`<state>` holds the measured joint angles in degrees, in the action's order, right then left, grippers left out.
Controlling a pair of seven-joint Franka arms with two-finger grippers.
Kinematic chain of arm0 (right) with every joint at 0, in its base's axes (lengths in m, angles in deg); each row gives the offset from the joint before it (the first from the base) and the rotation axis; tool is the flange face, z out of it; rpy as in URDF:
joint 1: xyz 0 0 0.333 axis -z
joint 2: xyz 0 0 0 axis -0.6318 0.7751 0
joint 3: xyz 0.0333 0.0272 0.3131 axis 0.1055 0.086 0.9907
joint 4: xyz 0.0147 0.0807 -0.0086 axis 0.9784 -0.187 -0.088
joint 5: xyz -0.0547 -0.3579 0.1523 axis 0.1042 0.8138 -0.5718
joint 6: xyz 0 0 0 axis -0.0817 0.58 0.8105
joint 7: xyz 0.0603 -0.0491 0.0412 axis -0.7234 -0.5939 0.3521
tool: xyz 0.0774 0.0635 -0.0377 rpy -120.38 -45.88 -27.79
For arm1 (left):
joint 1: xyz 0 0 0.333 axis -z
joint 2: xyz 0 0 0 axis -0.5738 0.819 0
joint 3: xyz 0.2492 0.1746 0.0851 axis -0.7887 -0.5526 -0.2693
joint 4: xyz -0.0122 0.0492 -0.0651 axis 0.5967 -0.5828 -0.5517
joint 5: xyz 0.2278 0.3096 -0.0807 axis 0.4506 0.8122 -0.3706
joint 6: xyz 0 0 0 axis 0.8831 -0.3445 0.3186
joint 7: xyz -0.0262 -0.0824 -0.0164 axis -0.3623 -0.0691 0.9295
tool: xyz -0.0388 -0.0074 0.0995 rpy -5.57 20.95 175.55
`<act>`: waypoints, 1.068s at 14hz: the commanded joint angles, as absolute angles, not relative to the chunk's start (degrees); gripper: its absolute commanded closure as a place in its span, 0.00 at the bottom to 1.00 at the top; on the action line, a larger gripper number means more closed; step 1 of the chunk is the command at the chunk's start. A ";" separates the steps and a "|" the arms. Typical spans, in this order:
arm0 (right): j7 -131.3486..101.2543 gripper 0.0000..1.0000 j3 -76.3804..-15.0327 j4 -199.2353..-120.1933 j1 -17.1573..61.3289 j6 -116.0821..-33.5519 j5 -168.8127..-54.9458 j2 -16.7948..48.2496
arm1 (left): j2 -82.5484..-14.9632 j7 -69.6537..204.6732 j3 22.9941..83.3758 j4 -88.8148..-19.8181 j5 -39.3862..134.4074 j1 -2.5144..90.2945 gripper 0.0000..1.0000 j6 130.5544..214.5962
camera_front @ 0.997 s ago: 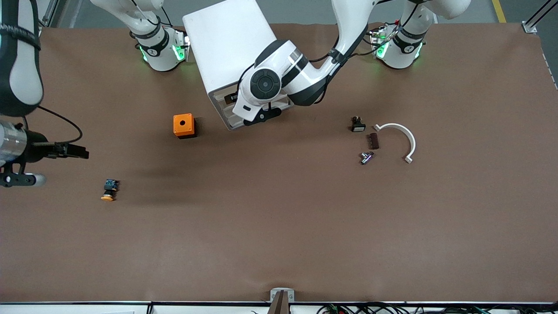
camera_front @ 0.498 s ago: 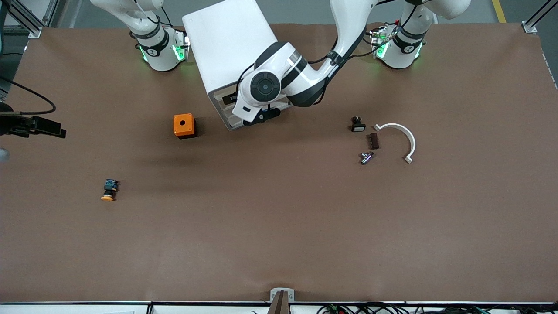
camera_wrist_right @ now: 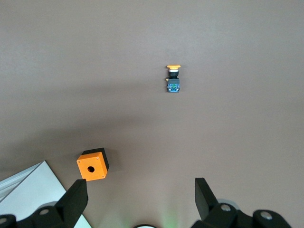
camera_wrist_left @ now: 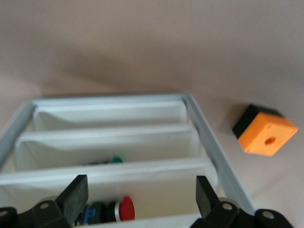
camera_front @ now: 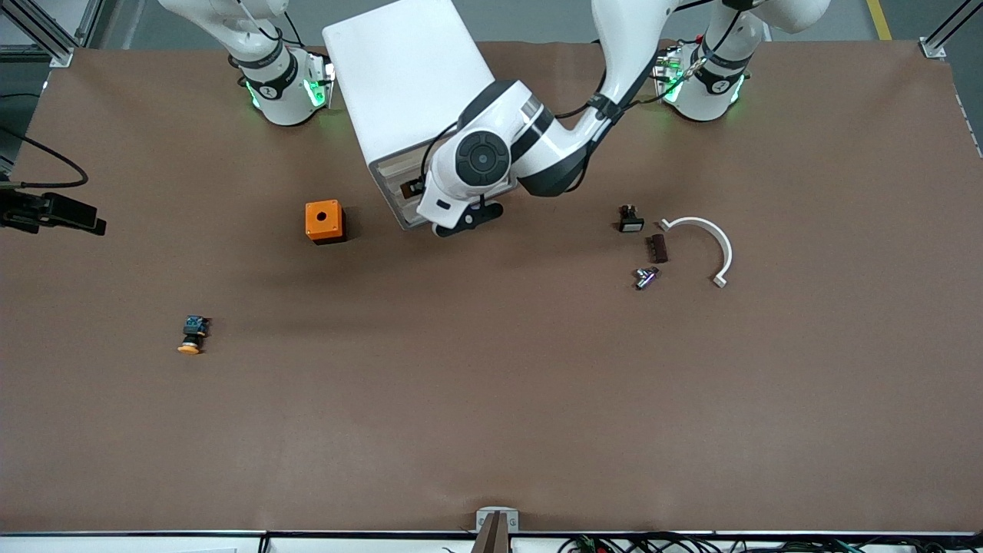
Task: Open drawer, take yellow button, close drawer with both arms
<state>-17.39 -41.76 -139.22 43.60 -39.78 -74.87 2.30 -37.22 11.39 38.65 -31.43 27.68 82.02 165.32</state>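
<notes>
The left arm's wrist (camera_front: 480, 165) hides most of the cabinet's (camera_front: 403, 73) drawer fronts.

Bright even light, soft shadows, blurry left wrist view.

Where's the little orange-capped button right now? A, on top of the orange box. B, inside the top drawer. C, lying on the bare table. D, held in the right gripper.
C: the button lies alone on the brown table, nearer the front camera than the orange box, with no gripper touching it.
</notes>
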 commanded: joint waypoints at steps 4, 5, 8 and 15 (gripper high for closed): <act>-18.93 0.00 -40.78 -137.68 42.98 -36.98 -74.42 0.35 | -42.29 22.78 38.64 -33.26 35.83 75.46 0.00 165.02; -19.63 0.00 -40.78 -137.68 42.53 -37.41 -74.59 -0.78 | -43.86 25.51 38.64 -34.57 37.41 74.23 0.00 165.01; -20.43 0.00 -40.78 -137.95 42.44 -37.51 -75.12 -2.55 | -49.05 33.68 38.73 -40.10 38.66 70.01 0.00 165.01; -20.34 0.00 -41.14 -144.51 42.87 -37.67 -75.21 -7.89 | -64.33 49.87 38.90 -58.82 41.71 61.22 0.00 165.36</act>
